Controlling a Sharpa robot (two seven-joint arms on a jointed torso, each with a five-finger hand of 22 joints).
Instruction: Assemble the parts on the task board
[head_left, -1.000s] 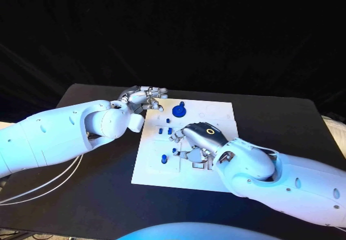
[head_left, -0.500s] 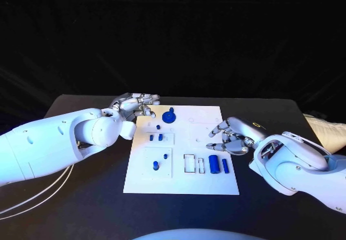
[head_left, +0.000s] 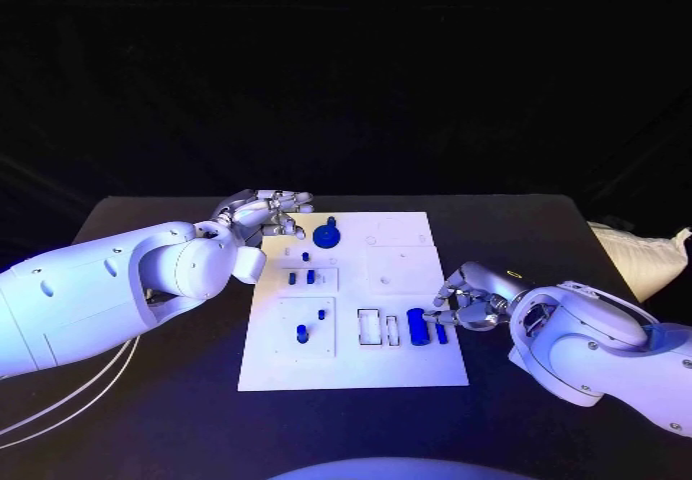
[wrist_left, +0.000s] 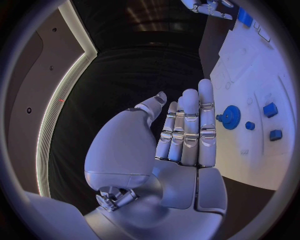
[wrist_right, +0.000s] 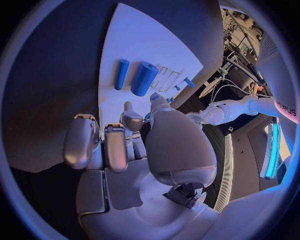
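task board (head_left: 389, 365) near half open, blue cylinders (head_left: 418, 326) beside right hand (head_left: 469, 300)

Dim overall, with a black backdrop swallowing everything beyond the tabletop (head_left: 159, 225). Cool blue-violet tint across the white task board (head_left: 404, 240), brightest surface present, evenly lit and without hard glare. Soft sheen on the silver left hand (wrist_left: 181, 135) and right hand (wrist_right: 119, 145), close to the lens. Strong fisheye bending in both wrist views, straight board edges curving toward the circle's rim. Bright light strips glowing at the rims.
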